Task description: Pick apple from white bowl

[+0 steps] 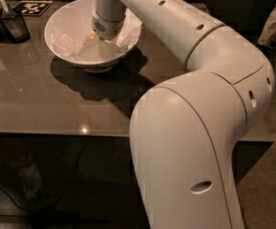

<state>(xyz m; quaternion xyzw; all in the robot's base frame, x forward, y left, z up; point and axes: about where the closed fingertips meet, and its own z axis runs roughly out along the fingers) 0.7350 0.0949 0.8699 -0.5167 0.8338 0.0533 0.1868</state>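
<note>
No actual words, brands or numbers to read anywhere here tbh. The only sign-ish thing is a black-and-white square marker tag (32,7) lying flat on the surface (56,104), at roughly 10 o'clock from the white bowl (61,18). Its pattern is just blocks, not letters. The tool (98,40) sits down inside that bowl

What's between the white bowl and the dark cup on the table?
Just bare table between the white bowl and the dark cup, seen in the camera view. The gripper is down inside the bowl.
</note>
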